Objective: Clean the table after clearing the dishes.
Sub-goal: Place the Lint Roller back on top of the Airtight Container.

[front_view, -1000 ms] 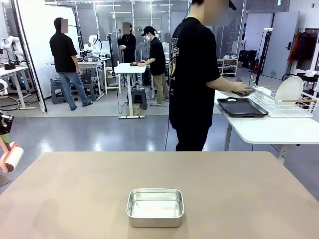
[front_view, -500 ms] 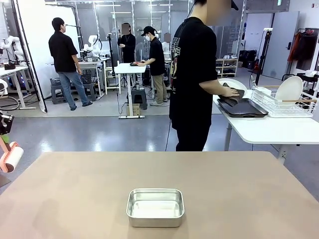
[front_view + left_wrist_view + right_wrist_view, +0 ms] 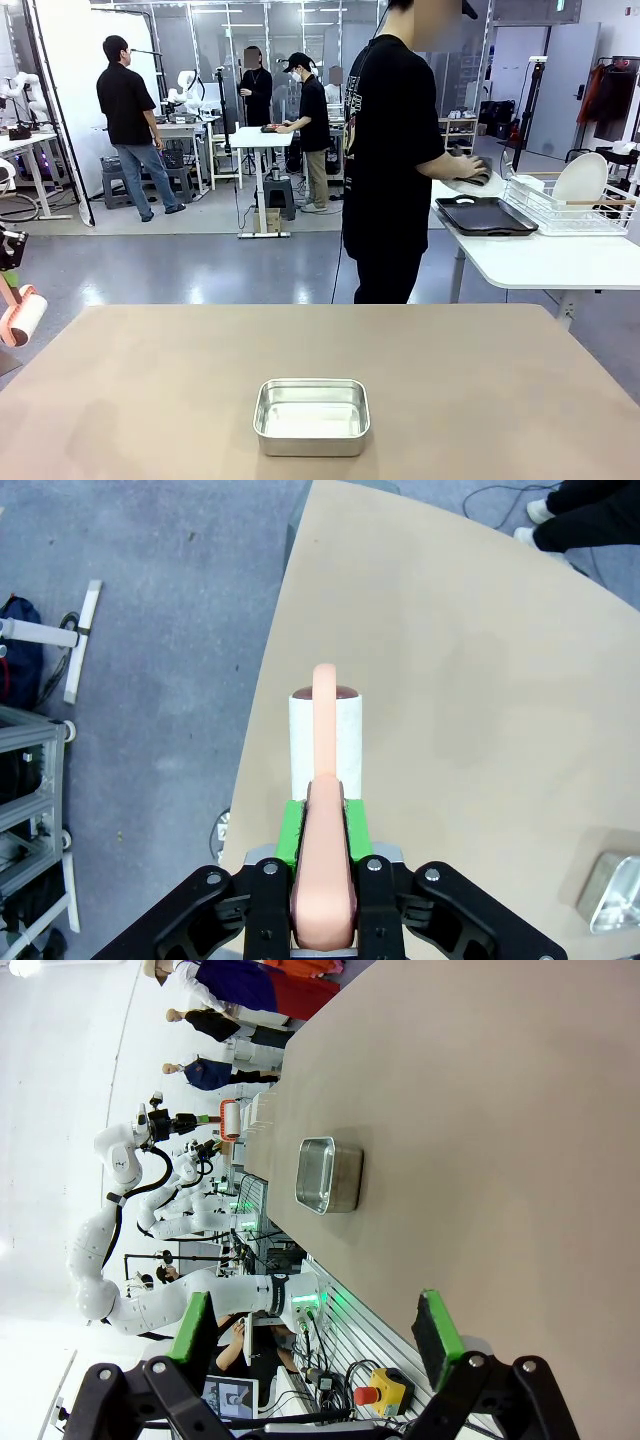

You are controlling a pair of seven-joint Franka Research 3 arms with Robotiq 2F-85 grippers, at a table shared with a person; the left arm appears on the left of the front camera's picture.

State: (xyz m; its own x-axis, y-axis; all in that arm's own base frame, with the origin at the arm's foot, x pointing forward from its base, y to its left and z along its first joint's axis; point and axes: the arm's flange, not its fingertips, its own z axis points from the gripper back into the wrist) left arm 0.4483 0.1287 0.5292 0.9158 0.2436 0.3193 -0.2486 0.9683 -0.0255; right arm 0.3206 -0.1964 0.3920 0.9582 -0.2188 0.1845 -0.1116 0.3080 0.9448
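**Dishes gone to the side table; roller poised for the wipe**

The large brownish-taupe table (image 3: 420, 380) with rounded corners carries one item, a small rectangular steel pan (image 3: 312, 416) near its robot-side edge, about mid-width. The dishes are off it: a dark rectangular handled tray (image 3: 485, 214) lies on a white side table (image 3: 540, 262) well beyond the steel pan, to its far right, and a round white plate (image 3: 580, 178) stands on edge in a white wire rack (image 3: 590, 215) just beside that tray. The person (image 3: 395, 150) stands at the side table with a hand (image 3: 470, 168) on a dark item above the tray. Clearing therefore looks nearly done, and cleaning seems to be the step about to open.

The left gripper (image 3: 322, 825) is clenched on the salmon-pink handle of a lint roller with a white paper drum (image 3: 325, 742). It hangs off the table's left edge, well to the left of the steel pan. In the left wrist view the handle runs straight out from the fingers, and the drum lies along the same line, its far end pointing toward the table edge.

The right gripper (image 3: 318, 1335) hangs released, green pads (image 3: 437, 1328) wide apart and empty, looking across the tabletop at the steel pan.

The next move likely calls for lowering the drum flat onto the tabletop and rolling crosswise to its axis, skirting the steel pan.
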